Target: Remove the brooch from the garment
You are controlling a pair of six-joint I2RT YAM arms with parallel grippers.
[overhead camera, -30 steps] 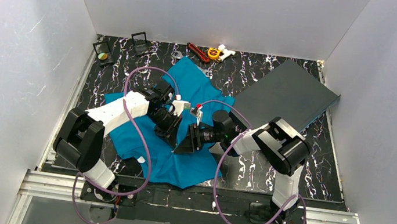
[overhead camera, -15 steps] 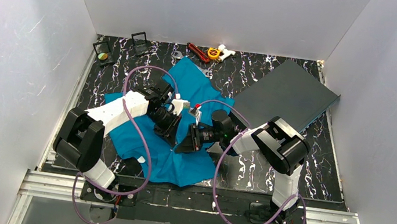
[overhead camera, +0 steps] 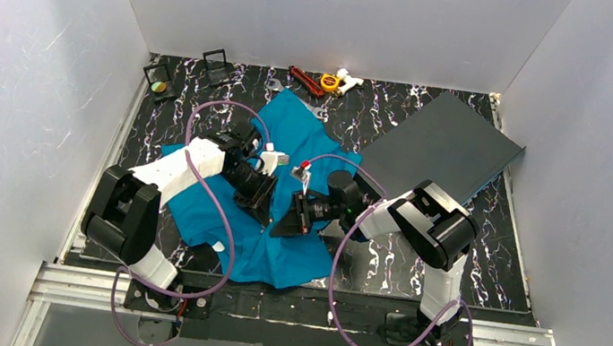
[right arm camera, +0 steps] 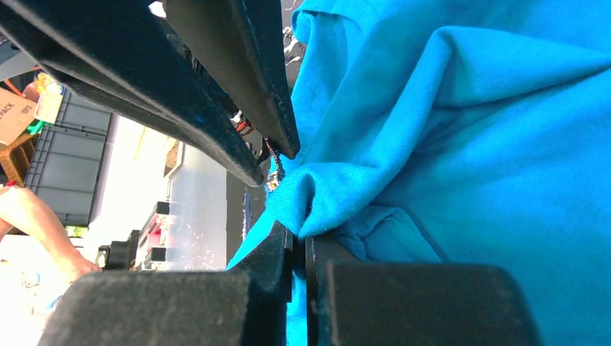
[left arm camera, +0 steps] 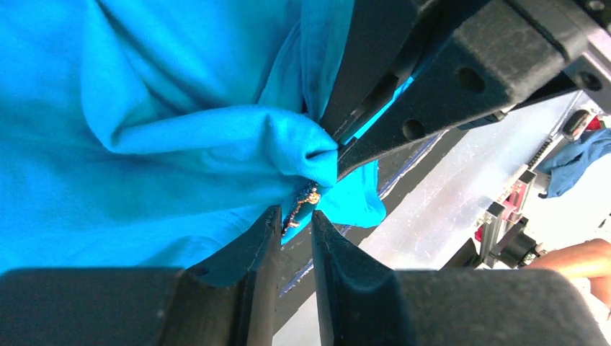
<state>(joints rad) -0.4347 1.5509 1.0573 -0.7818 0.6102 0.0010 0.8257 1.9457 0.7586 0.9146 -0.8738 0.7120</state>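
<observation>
Brooch (left arm camera: 310, 194), small gold-brown metal piece: pinned at tip of raised fold in garment (left arm camera: 144, 144), big teal-blue soft-cloth T-shirt, mid-table between arms.
Left gripper (left arm camera: 296, 213): black fingers a narrow slit apart, brooch lying in mouth of slit; cannot tell if pads bite it.
Right gripper (right arm camera: 299, 238): fingers closed tight on fold just beside brooch.
Judgement: right anchors cloth taut; left should squeeze on metal only, then pull straight away from fold. Cloth caught between left pads would drag garment along.

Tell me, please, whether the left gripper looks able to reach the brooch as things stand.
Probably yes: the right gripper pinches a fold of the garment up, leaving the brooch exposed right at the tips of the left gripper, with nothing between.
</observation>
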